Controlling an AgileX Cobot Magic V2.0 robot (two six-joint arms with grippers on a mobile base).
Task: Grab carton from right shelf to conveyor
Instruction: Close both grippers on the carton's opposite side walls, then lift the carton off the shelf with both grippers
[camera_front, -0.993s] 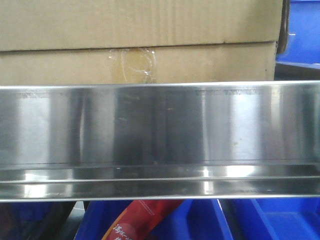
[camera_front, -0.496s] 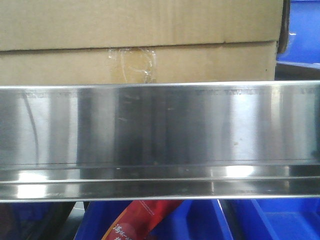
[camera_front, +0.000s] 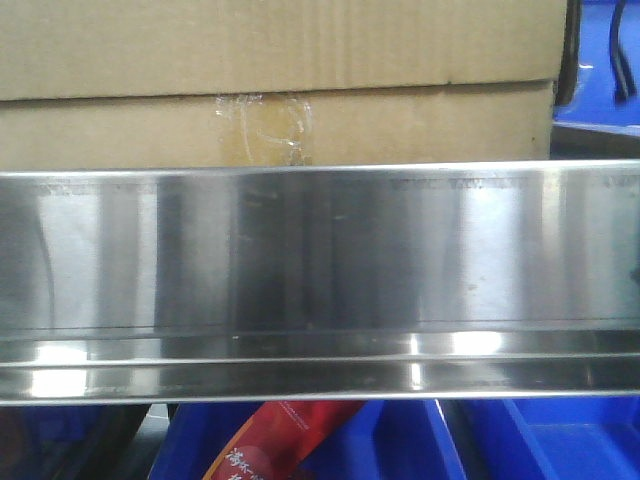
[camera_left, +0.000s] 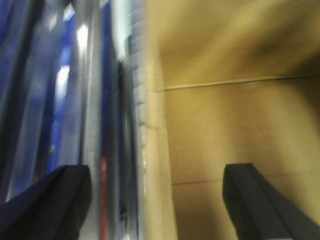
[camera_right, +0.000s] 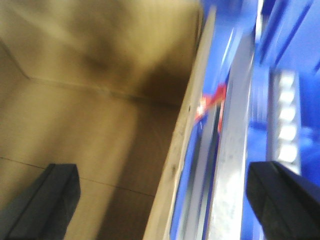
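We see the carton (camera_front: 280, 60), brown corrugated cardboard, sitting upright on the right shelf (camera_front: 320, 260). A seam sets off its narrow lower band, which carries a clear tape patch (camera_front: 262, 128). The shelf's broad, reflective brushed-steel front rail spans our whole view, hiding the carton's bottom edge.

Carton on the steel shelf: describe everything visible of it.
The carton is brown corrugated cardboard, large, upright, with a horizontal seam above a narrow lower band that carries a wrinkled clear tape patch. It stands behind the steel shelf's front rail, which hides its bottom edge. The wrist views, blurred, show plain side panels with fold lines; the left gripper and right gripper, both open, each straddle a carton edge, contact unclear.
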